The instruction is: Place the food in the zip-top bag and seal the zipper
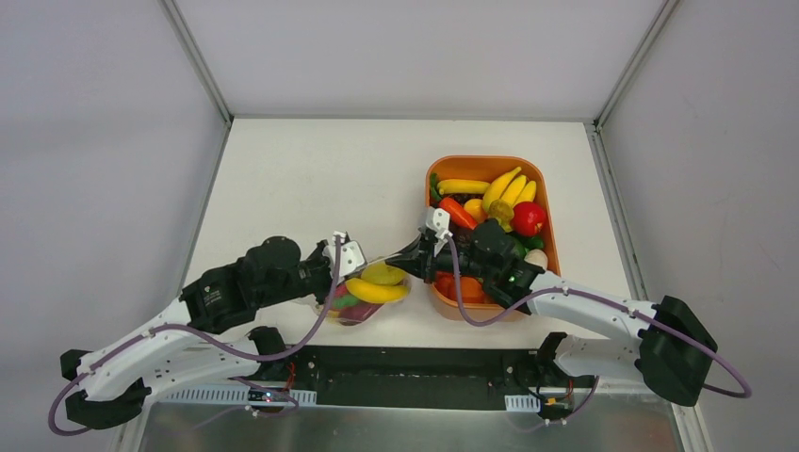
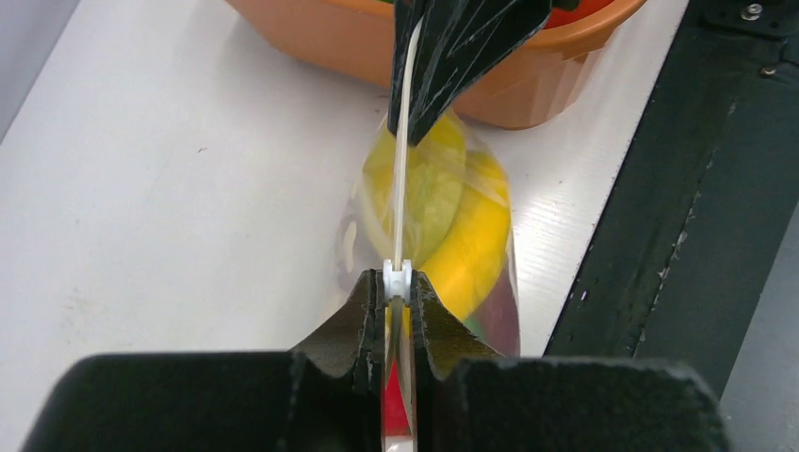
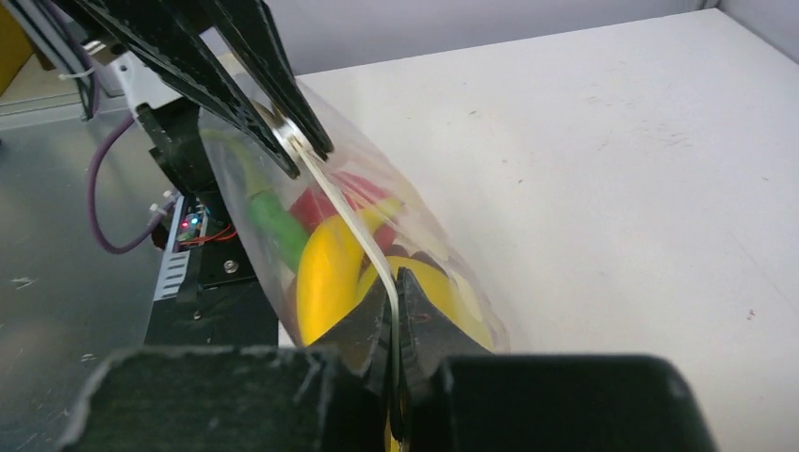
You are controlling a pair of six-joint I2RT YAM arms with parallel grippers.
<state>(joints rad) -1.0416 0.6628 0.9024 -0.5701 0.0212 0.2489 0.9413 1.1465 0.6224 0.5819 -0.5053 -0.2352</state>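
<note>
Left gripper (image 2: 397, 287): jaws pinching the zipper's white slider.
Right gripper (image 3: 397, 287): jaws pinching the zipper's right end.
Bag (image 2: 505, 315): holding yellow, green and red food (image 2: 471, 245), sitting left of the tray (image 2: 528, 89).

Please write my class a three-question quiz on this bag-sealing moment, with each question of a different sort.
1. True or false: the zip-top bag holds no food yet.
2. Multiple choice: the left pincer and the right pincer are
A. both open, touching nothing
B. both shut on the zipper
C. both gripping the bag's bottom corners
3. Short answer: where does the unbagged food lie?

Key
1. False: yellow, green and red pieces show through the bag.
2. B
3. In the orange tray.
</note>
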